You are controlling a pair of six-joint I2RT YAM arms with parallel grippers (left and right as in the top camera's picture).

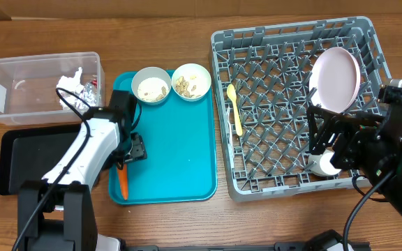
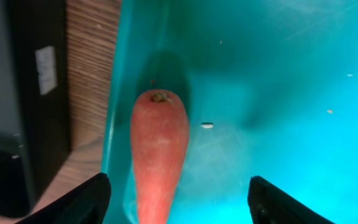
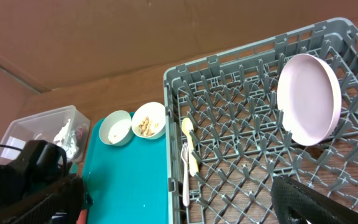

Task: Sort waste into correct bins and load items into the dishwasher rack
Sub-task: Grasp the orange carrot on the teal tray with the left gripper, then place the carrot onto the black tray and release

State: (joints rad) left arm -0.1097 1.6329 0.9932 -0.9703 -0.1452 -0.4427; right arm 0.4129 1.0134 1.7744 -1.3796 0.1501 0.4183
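Observation:
My left gripper (image 1: 127, 157) (image 2: 179, 198) is open low over the teal tray's left edge, its fingers on either side of the orange carrot (image 1: 123, 183) (image 2: 159, 146), nearer the left finger. Two white bowls (image 1: 151, 85) (image 1: 191, 81) holding food bits stand at the tray's back. The white napkin (image 1: 70, 81) and foil wrapper (image 1: 91, 90) lie in the clear tub (image 1: 5, 90). The black tray (image 1: 26, 157) lies in front of it. The pink plate (image 1: 335, 79), yellow spoon (image 1: 234, 108) and white fork (image 3: 185, 177) are in the grey rack (image 1: 292, 183). My right gripper (image 1: 324, 141) (image 3: 179, 208) is open and empty above the rack's front right.
The teal tray (image 1: 173, 153) lies between the bins and the rack. Small crumbs dot its surface (image 2: 207, 125). The wooden table (image 1: 187, 223) shows at the front. A brown cardboard wall (image 3: 135, 37) stands behind the table.

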